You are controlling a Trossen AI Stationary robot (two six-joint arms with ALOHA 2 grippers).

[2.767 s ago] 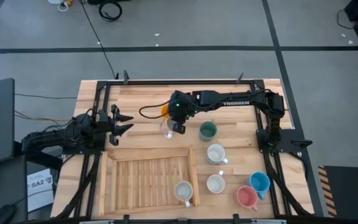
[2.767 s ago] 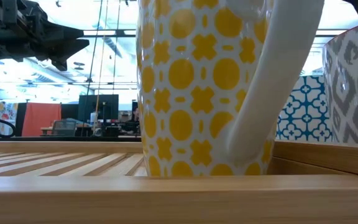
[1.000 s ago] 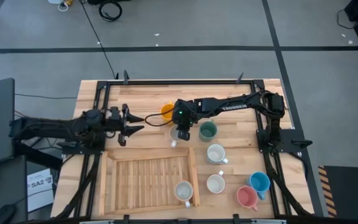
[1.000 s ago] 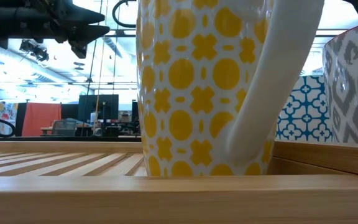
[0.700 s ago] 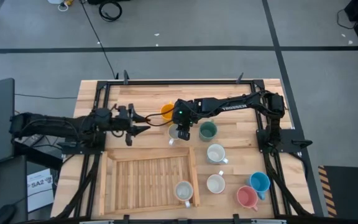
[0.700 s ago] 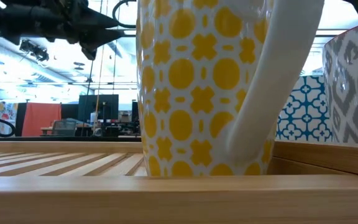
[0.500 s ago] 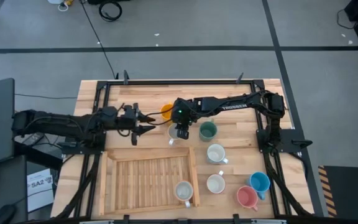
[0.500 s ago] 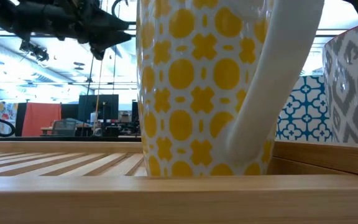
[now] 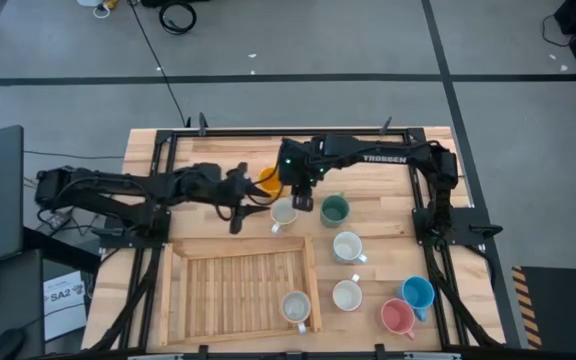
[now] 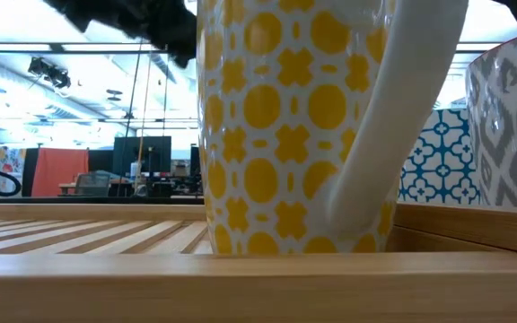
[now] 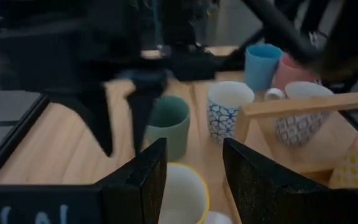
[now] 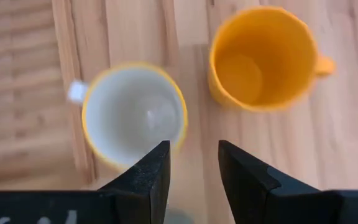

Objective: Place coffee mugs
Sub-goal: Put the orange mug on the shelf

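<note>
Beside the tray's [image 9: 313, 275] far edge, L gripper [image 9: 239, 197] & R gripper [image 9: 304, 198] both parted, empty, flank white mug [image 9: 283, 213].

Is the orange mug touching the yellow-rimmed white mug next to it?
Apart. The right wrist view shows a strip of bare wood between the orange mug and the yellow-rimmed white mug.

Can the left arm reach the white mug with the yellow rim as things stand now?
Probably yes. The left gripper is open beside the yellow-rimmed white mug, with bare table between them; the right gripper hovers close above and might crowd it.
</note>
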